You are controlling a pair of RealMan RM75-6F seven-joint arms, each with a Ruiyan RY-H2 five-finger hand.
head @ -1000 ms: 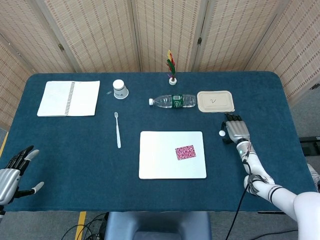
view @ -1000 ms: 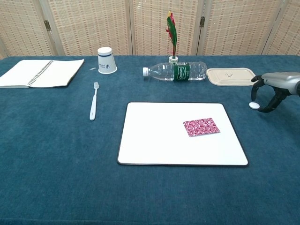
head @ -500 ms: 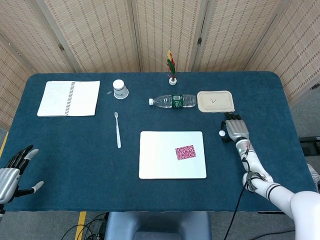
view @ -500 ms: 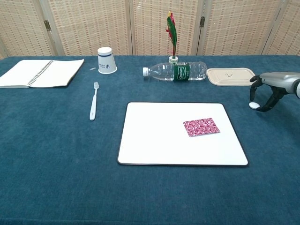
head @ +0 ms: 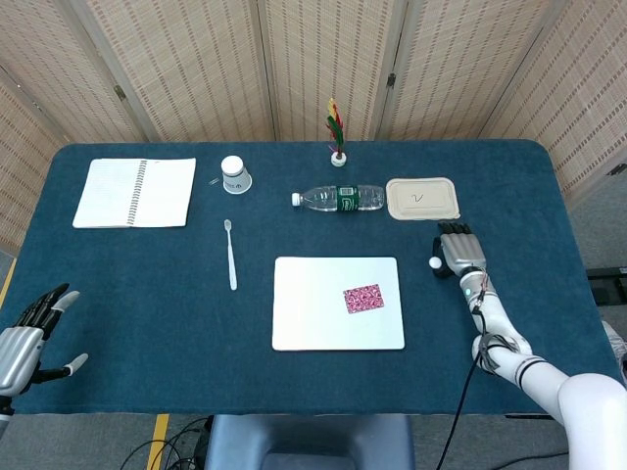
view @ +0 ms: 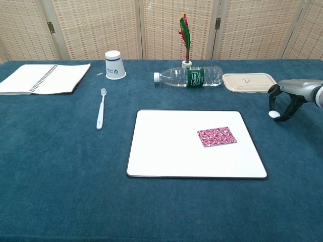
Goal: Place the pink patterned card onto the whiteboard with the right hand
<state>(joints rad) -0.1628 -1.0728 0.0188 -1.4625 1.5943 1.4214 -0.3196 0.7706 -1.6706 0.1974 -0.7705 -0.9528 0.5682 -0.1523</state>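
Observation:
The pink patterned card (head: 363,298) (view: 216,136) lies flat on the white whiteboard (head: 313,313) (view: 171,151), on the board's right half. My right hand (head: 459,255) (view: 286,100) hovers over the blue cloth to the right of the board, well apart from the card, its fingers curved downward and spread with nothing in them. My left hand (head: 27,333) shows only in the head view, at the table's front left edge, fingers apart and empty.
A clear water bottle (head: 341,198) lies on its side behind the board, beside a beige lidded tray (head: 422,198). A feather holder (head: 336,132), a paper cup (head: 234,174), an open notebook (head: 135,192) and a toothbrush (head: 230,255) occupy the back and left.
My right hand has barely moved. The card and the left hand stay as they were.

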